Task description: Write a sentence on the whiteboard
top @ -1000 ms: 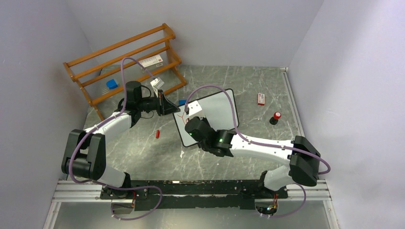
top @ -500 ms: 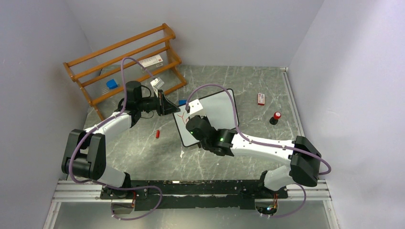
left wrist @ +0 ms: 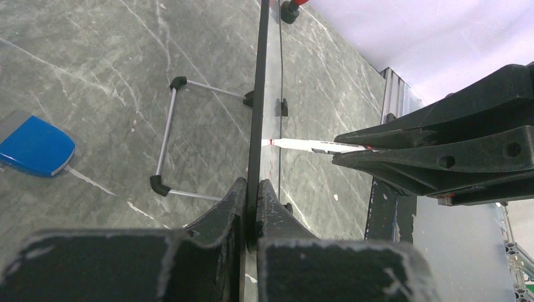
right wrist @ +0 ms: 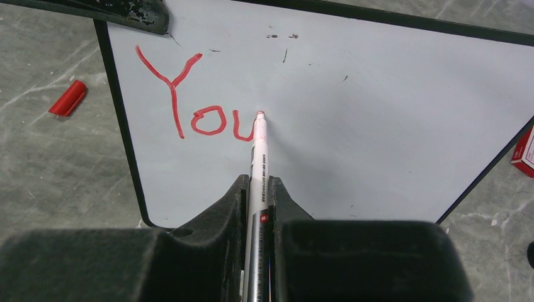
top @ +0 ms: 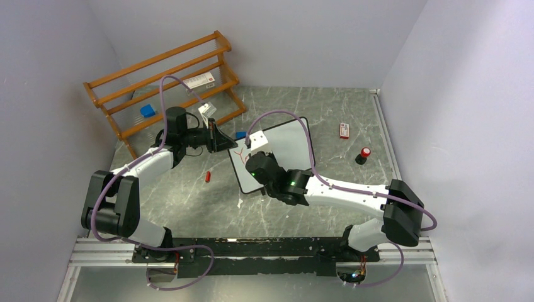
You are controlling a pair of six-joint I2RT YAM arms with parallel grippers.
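The whiteboard (right wrist: 378, 113) stands propped up on its wire feet (left wrist: 165, 148). My left gripper (left wrist: 252, 185) is shut on its black frame edge (left wrist: 257, 94) at the board's upper left corner (top: 220, 138). My right gripper (right wrist: 257, 182) is shut on a white marker (right wrist: 259, 157). The marker's red tip rests on the board at the end of the sentence (right wrist: 195, 107), which reads "You" in red. From above, the right gripper (top: 252, 162) covers part of the lettering.
A red marker cap (top: 207, 177) lies on the marble table left of the board. A blue object (left wrist: 34, 146) lies behind the board. A wooden rack (top: 167, 82) stands far left. A small red box (top: 344, 130) and a red-topped black piece (top: 364, 155) lie to the right.
My right gripper has hardly moved with the marker. The left arm and the board have not moved.
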